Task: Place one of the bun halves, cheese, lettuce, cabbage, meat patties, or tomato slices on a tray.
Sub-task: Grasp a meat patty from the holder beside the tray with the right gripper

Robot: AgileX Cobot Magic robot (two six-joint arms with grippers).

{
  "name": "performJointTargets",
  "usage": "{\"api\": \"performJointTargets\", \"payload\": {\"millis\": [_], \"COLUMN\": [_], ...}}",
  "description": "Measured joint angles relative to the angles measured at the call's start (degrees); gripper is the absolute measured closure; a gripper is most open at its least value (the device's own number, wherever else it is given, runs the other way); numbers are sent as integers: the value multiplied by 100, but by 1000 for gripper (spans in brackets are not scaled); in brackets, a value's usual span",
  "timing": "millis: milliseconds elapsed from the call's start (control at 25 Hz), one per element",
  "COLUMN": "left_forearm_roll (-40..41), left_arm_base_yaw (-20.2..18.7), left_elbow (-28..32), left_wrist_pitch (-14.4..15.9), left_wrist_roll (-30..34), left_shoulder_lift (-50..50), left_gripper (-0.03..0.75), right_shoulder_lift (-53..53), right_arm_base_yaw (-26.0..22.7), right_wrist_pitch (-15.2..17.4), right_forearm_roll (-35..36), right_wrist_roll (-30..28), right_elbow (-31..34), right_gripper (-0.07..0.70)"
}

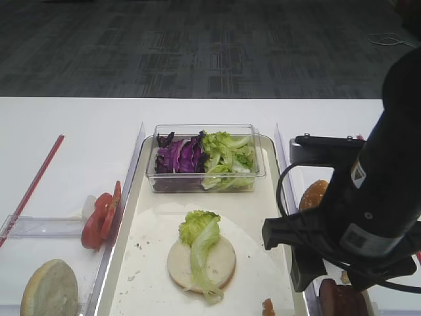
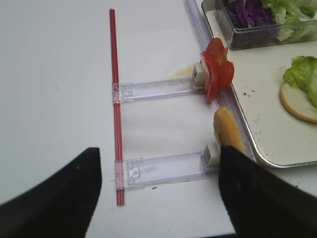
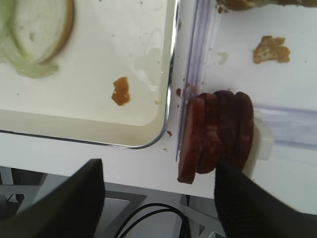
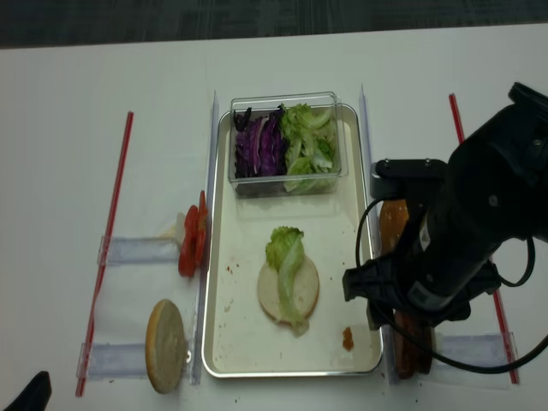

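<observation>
I see the tray (image 4: 224, 257) lying lengthwise in the middle of the white table (image 4: 68, 128). On its bare surface rests a pale flat bun half (image 4: 272, 295), face up, with one strip of lettuce (image 4: 288, 261) draped across it and hanging over the near edge. A small orange-brown crumb (image 3: 121, 90) lies on the tray near its near right corner, apart from the bun. At the far end of the tray stands a clear plastic tub (image 4: 287, 145) holding purple cabbage (image 4: 259, 144) on its left and more green lettuce on its right.

Just outside the tray's right rim, the meat patties (image 3: 215, 135) stand on edge in a row against a clear plastic rail holder (image 3: 287, 126). A sesame bun half (image 1: 314, 193) sits farther along that side, partly hidden by the arm. A torn tan crumb (image 3: 271, 48) lies on the table near it.

Left of the tray, the tomato slices (image 2: 218, 73) stand on edge at the end of a clear rail, and another bun half (image 4: 165, 344) stands on edge at the next rail. A red rod (image 2: 115, 99) crosses both rails.

My right gripper (image 3: 158, 198) hangs over the table with its jaws spread wide and nothing between them; the right finger (image 3: 252, 203) is just beside the patties. My left gripper (image 2: 158, 193) is also spread and empty, over bare table near the rails.
</observation>
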Motion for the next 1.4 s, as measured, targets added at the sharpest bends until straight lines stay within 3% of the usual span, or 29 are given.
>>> {"api": "performJointTargets", "payload": {"millis": [1400], "left_forearm_roll": [0], "left_arm_base_yaw": [0], "left_elbow": [0], "left_wrist_pitch": [0], "left_wrist_roll": [0], "left_shoulder_lift": [0], "left_gripper": [242], "right_shoulder_lift": [1052], "right_arm_base_yaw": [-1], "right_wrist_pitch": [-354], "right_forearm_roll": [336], "right_wrist_roll": [-107], "right_elbow": [-36], "right_gripper": [140]}}
